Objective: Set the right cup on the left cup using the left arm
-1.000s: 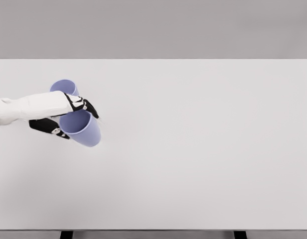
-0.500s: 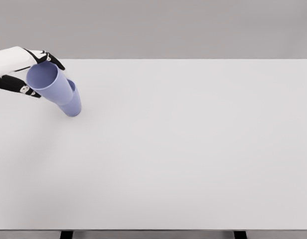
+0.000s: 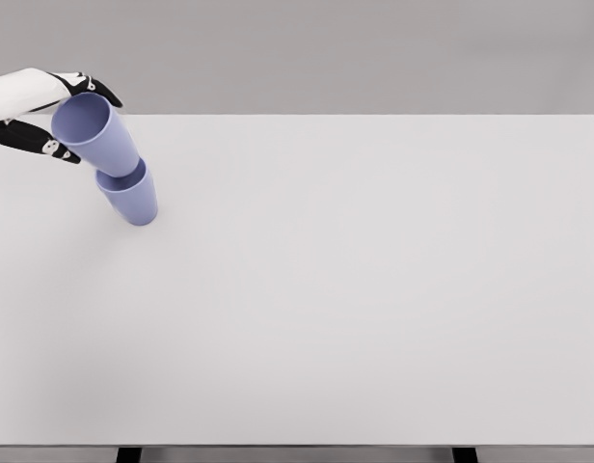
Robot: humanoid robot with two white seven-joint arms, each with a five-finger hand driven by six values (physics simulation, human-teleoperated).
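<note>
Table (image 3: 374,309) — white top, filling most of the head view from the near edge to the far edge; two dark legs (image 3: 129,454) showing just under the near edge, one toward the left, one toward the right. Lower cup (image 3: 131,201) — pale blue-violet, standing on the table near its far left corner, mouth upward, part of its inner rim visible. Upper cup (image 3: 96,133) — same colour, held above and slightly left of the lower cup, tilted so its open mouth faces up and toward the camera; its base sits at or just inside the mouth of the lower cup, though whether the two touch cannot be told. Left hand (image 3: 56,116) — black-and-white, entering from the left edge on a white arm, fingers closed around the upper cup near its rim; dark fingertips (image 3: 106,94) curl over the far side of the rim, thumb side below at the left. Backdrop (image 3: 326,53) — plain grey wall beyond the far edge.
</note>
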